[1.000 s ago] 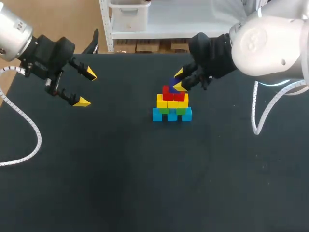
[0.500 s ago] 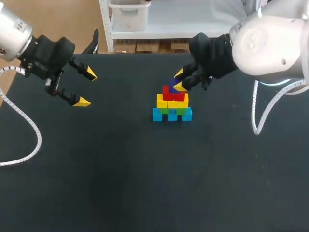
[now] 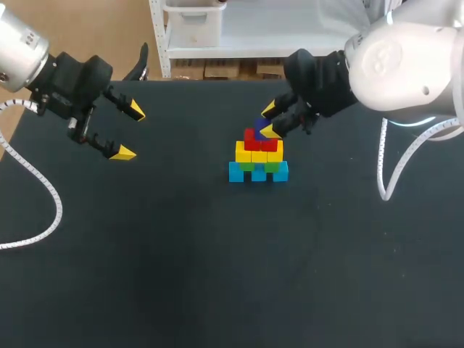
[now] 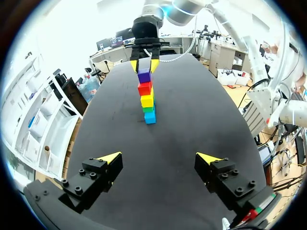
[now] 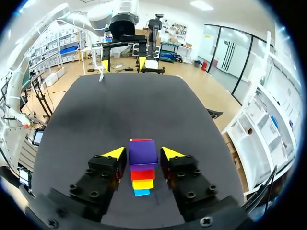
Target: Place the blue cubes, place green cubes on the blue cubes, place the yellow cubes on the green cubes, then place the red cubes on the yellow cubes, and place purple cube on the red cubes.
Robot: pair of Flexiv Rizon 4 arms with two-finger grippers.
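A cube tower stands mid-table: blue cubes (image 3: 259, 172) at the base, then green (image 3: 247, 166), yellow (image 3: 259, 153) and red (image 3: 259, 140), with a purple cube (image 3: 261, 127) on top. My right gripper (image 3: 269, 120) straddles the purple cube (image 5: 142, 152). In the right wrist view its fingers (image 5: 116, 154) stand open, with thin gaps on both sides of the cube. My left gripper (image 3: 129, 132) hovers wide open and empty over the table's far left. From there the tower (image 4: 147, 100) is straight ahead, with the right gripper (image 4: 144, 63) at its top.
The black table (image 3: 181, 254) stretches wide in front of and beside the tower. White cables hang off both arms at the table's left (image 3: 43, 188) and right (image 3: 395, 170) sides. Nothing else lies on the table.
My right gripper's fingers have spread slightly around the purple cube, which rests on the red cubes. The left arm has not moved.
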